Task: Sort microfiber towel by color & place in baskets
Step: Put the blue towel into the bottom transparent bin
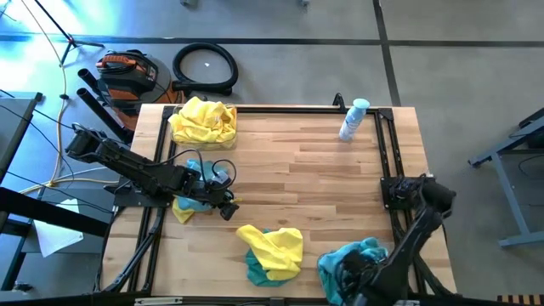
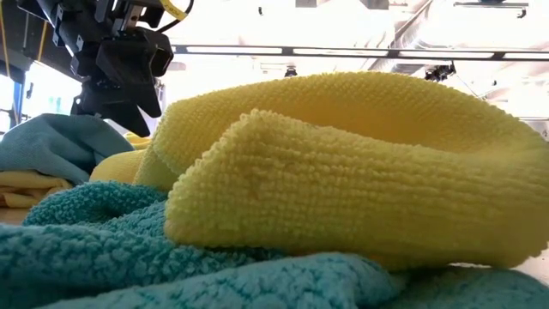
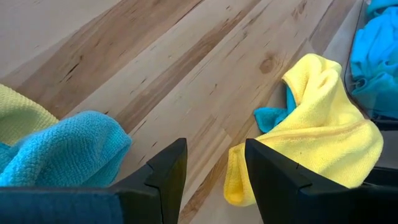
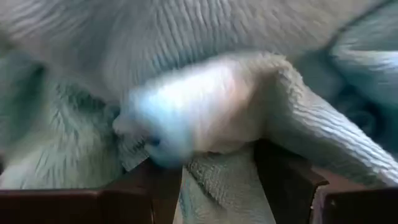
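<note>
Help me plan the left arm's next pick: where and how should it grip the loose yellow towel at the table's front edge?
Pinch the raised fold of the yellow towel from straight above; it lies crumpled on a teal towel, so a high pinch takes only yellow. The left gripper is open nearby.

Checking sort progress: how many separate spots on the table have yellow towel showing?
3: a yellow pile at the far left corner, yellow cloth under the left arm, and one on a teal towel at the near edge. Layers may hide more.
</note>
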Robot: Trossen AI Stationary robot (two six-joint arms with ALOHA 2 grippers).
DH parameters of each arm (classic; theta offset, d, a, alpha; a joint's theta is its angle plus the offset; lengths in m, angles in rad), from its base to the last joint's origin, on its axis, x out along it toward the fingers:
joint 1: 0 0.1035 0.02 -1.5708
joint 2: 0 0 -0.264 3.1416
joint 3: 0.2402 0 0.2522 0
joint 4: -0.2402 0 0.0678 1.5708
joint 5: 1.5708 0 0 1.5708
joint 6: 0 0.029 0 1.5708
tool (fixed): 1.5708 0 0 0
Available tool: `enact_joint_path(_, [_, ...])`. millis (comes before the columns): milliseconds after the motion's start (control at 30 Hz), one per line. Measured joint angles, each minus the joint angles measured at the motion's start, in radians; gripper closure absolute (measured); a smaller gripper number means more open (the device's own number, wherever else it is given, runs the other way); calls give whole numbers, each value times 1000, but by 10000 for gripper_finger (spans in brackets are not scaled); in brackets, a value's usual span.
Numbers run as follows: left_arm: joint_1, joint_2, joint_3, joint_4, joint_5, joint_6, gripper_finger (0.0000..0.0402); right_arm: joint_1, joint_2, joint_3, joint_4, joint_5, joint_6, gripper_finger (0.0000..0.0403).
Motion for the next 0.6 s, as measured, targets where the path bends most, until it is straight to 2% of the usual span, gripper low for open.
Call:
enact_joint_path(200, [0,0,0,0,1,8,250,-16,106,4,46,-34,65,206])
enact_joint_path(400, [0,0,0,0,28,41,250,18,128,5,30,63,308,206])
enact_joint_path(600, [0,0,0,0,31,53,250,-8,130,3,-16,56,321,206])
